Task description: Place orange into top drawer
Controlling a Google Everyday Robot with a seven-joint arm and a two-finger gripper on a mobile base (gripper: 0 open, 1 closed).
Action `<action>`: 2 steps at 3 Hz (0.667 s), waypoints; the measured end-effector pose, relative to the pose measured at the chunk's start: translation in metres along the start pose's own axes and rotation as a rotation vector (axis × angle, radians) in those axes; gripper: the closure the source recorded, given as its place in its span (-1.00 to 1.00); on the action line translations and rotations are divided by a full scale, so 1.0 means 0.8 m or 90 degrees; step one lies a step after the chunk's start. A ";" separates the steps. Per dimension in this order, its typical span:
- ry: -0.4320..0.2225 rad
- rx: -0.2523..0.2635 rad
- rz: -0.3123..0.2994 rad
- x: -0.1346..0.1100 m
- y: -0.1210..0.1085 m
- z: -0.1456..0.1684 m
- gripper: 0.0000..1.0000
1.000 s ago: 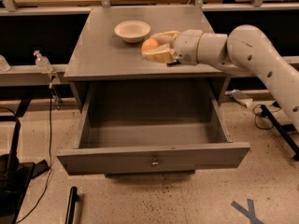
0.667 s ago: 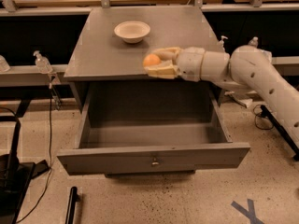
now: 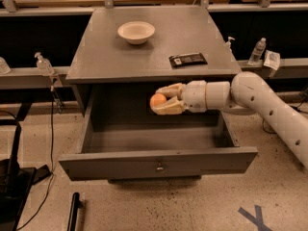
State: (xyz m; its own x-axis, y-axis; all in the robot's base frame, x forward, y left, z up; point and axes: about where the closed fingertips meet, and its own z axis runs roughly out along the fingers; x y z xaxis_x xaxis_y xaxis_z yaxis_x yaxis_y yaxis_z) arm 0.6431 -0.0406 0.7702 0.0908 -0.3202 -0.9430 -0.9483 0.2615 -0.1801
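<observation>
Gripper (image 3: pixel 157 101) now lower, orange (image 3: pixel 157 100) in its clasp, apparently over top drawer (image 3: pixel 110 164)

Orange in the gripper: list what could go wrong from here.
1. The gripper holds the orange above the open drawer's floor; dropped from there, it might bounce or roll toward a wall.
2. The orange sits at the gripper's very tip, so it could slip early.
3. The gripper is in front of the cabinet top's front edge; lifting up and back might strike it.
</observation>
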 end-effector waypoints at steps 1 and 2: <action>0.096 -0.020 0.018 0.070 0.019 -0.002 1.00; 0.181 -0.027 0.032 0.119 0.031 -0.006 1.00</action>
State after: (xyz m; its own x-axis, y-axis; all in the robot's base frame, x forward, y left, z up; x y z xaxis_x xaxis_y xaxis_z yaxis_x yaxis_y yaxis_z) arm 0.6270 -0.0688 0.6774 -0.0395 -0.5519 -0.8330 -0.9620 0.2464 -0.1177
